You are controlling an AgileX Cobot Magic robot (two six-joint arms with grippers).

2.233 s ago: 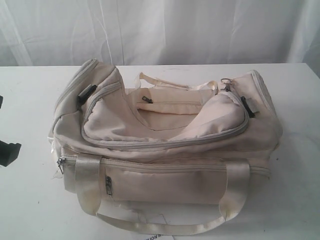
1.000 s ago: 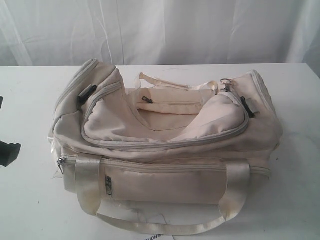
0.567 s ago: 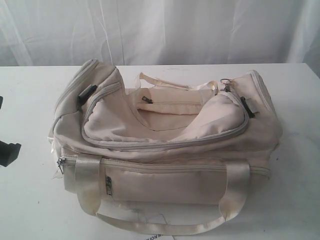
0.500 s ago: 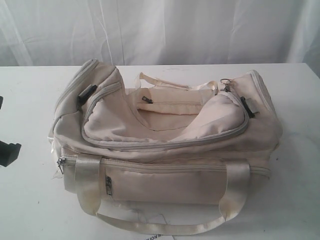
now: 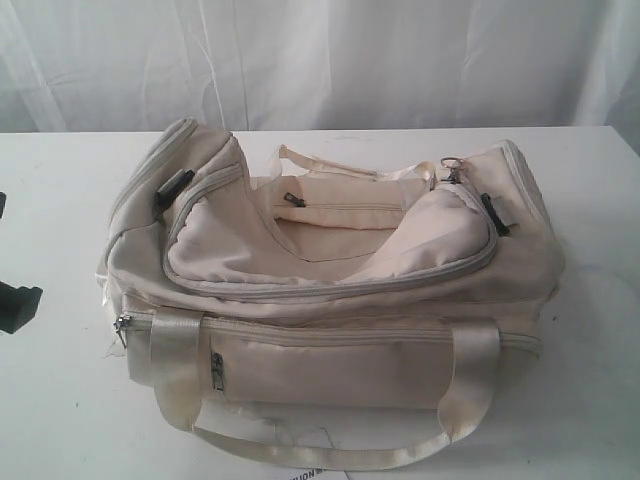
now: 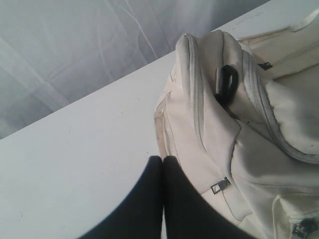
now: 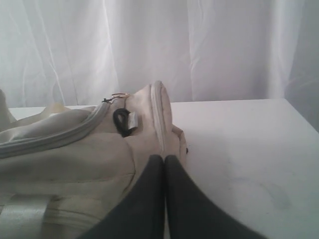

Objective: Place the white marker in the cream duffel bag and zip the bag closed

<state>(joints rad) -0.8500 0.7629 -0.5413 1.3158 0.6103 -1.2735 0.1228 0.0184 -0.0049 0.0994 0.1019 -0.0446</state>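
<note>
1. Duffel bag (image 5: 330, 290), cream fabric with grey zips. It stands in the middle of the white desk (image 5: 60, 400), long side towards the exterior view. The top flap sags inward, and behind it an inner panel with a small zip pocket (image 5: 340, 208) shows.
2. Front handle (image 5: 320, 455), glossy off-white webbing. It loops down onto the desk in front of the bag.
3. Black clips, one at each end of the bag (image 6: 227, 84) (image 7: 121, 121).
4. White strip with dark print (image 5: 306, 473), at the near edge of the exterior view, just in front of the front handle. It is mostly cut off, so I cannot tell whether it is the marker. No marker can be made out elsewhere.
5. Left pincer (image 6: 163, 160), black. Its fingers are pressed together with nothing between them, and it hangs over the desk just beside the bag's left end.
6. Right pincer (image 7: 164, 158), black. Its fingers are likewise pressed together and empty, close to the bag's right end.
7. White curtain (image 5: 320, 60), behind the desk.
</note>
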